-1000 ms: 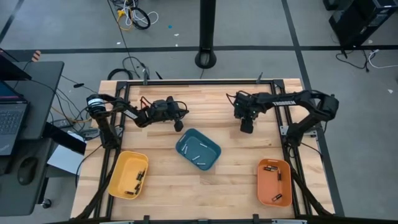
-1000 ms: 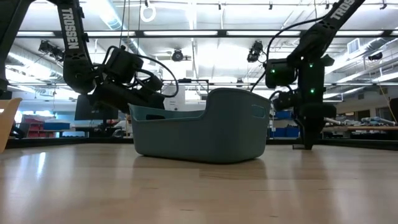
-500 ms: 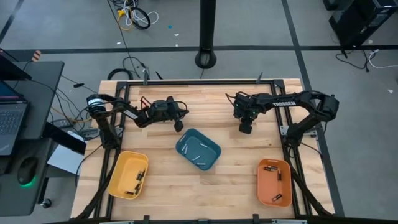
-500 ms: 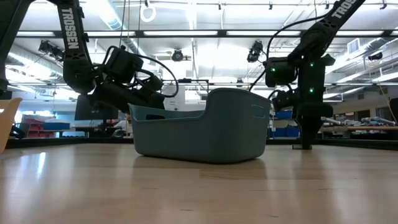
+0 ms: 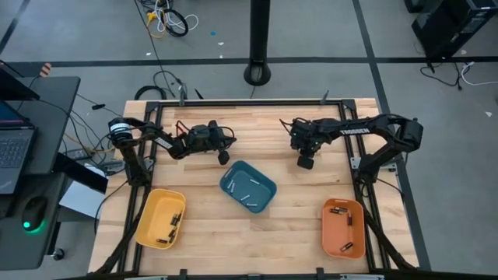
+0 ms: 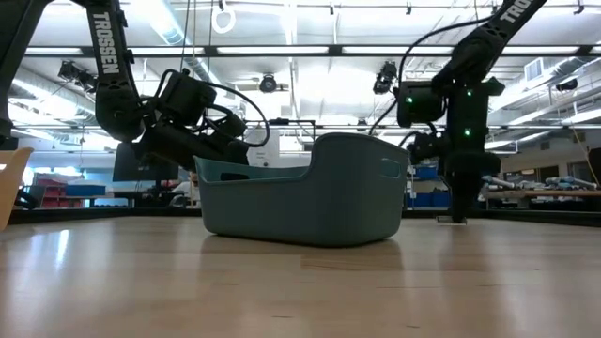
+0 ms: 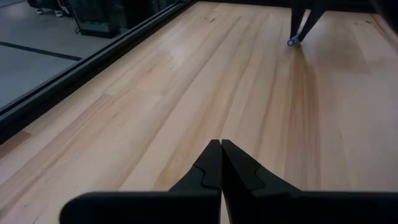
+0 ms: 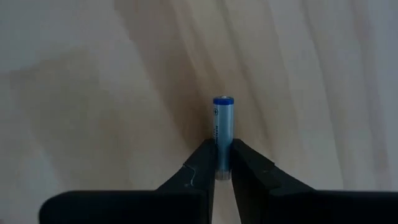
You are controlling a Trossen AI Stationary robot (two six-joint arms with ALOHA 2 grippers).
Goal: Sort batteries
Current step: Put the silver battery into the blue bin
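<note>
Black fingers of the right gripper (image 8: pixel 224 165) pinch a small battery (image 8: pixel 223 127) with a silvery-blue body and a blue cap; the cell stands out past the fingertips over pale wood. From above, this gripper (image 5: pixel 305 162) hangs at about two o'clock from the middle of the wooden surface (image 5: pixel 210 233), and the level camera shows it pointing straight down (image 6: pixel 458 214) with its tips close to the boards, to the right of the teal bin.

Pressed together with nothing between them, the left gripper's fingers (image 7: pixel 221 163) point across bare planks; far off in that arm's own camera the right gripper's tips and the blue cell show. Seen from above, the left gripper (image 5: pixel 223 157) sits at about eleven o'clock, just beside the far corner of the teal bin (image 5: pixel 265 196).

Inside that bin, near the middle of the surface, a few loose batteries (image 5: pixel 250 181) lie. At about eight o'clock a yellow tray (image 5: pixel 149 214) holds several cells (image 5: pixel 173 225) along one side. At about four o'clock an orange tray (image 5: pixel 340 240) holds a few more (image 5: pixel 348 220).
</note>
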